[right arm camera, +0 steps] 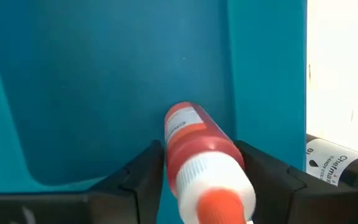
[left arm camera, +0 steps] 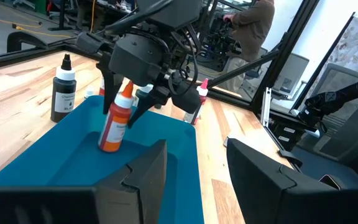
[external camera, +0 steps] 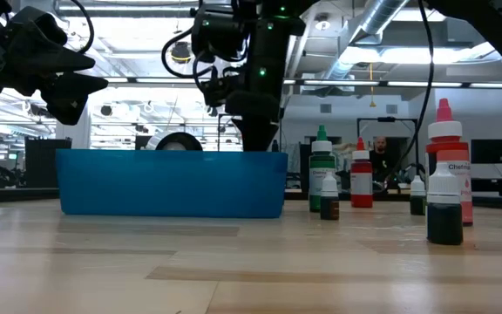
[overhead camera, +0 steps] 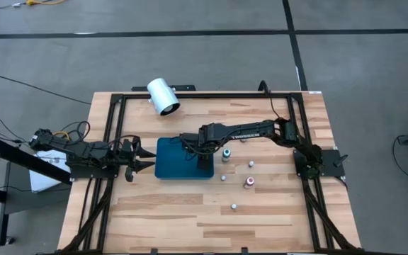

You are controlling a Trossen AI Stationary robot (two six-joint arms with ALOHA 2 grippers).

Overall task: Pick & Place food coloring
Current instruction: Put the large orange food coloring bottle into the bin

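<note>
The food coloring in hand is a small orange bottle (left arm camera: 114, 121) with a white collar and an orange tip, standing inside the teal tray (overhead camera: 167, 164). My right gripper (overhead camera: 193, 149) reaches over the tray from the table's right side and is shut on this bottle (right arm camera: 194, 146). In the low view the tray's wall (external camera: 172, 183) hides the bottle. Other small bottles stand upright on the table right of the tray: a green-topped one (overhead camera: 227, 154), a pink-topped one (overhead camera: 248, 183) and tiny whitish ones (overhead camera: 234, 207). My left gripper (overhead camera: 142, 157) waits open just off the tray's left edge. My right gripper pinches the orange bottle between its two fingers at the shoulder, just under the white collar (right arm camera: 197, 152). The fingers (left arm camera: 143, 99) come from above, slanting down into the tray. The bottle is tilted, and its base (left arm camera: 109, 147) rests on the tray floor.
A large white cylinder (overhead camera: 163, 95) lies near the table's far edge. A black-topped bottle (left arm camera: 63, 87) stands just outside the tray, close to my right gripper. A black frame (overhead camera: 112, 113) borders the table. A person (left arm camera: 253, 25) stands beyond the table. Bare wood (overhead camera: 168, 212) lies toward the near edge.
</note>
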